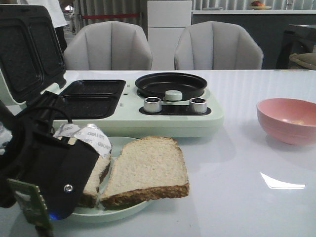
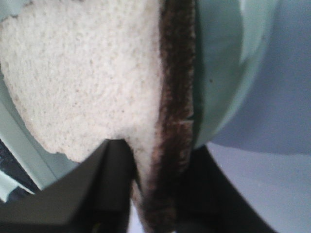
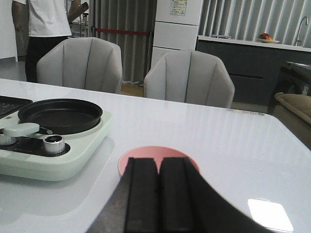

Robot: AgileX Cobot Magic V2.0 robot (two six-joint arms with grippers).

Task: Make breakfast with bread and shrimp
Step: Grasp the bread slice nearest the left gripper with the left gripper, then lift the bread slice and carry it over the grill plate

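Observation:
Two slices of bread lie on a pale green plate [image 1: 123, 210] at the front left. The right slice [image 1: 148, 168] lies flat and free. My left gripper [image 1: 91, 163] is closing on the dark crust edge of the left slice [image 1: 98, 180]. In the left wrist view its fingers [image 2: 109, 184] straddle that crust, with the cream face of the slice [image 2: 87, 77] beyond. A small pale orange shape that looks like the shrimp [image 1: 297, 121] lies in a pink bowl [image 1: 286, 123] at the right. My right gripper [image 3: 159, 167] is shut and empty, well back from the bowl [image 3: 158, 151].
A pale green breakfast maker [image 1: 163, 121] stands behind the plate, with its lid [image 1: 24, 49] raised, two dark grill wells [image 1: 91, 98], a round black pan [image 1: 170, 85] and two knobs. Two grey chairs stand behind the white table.

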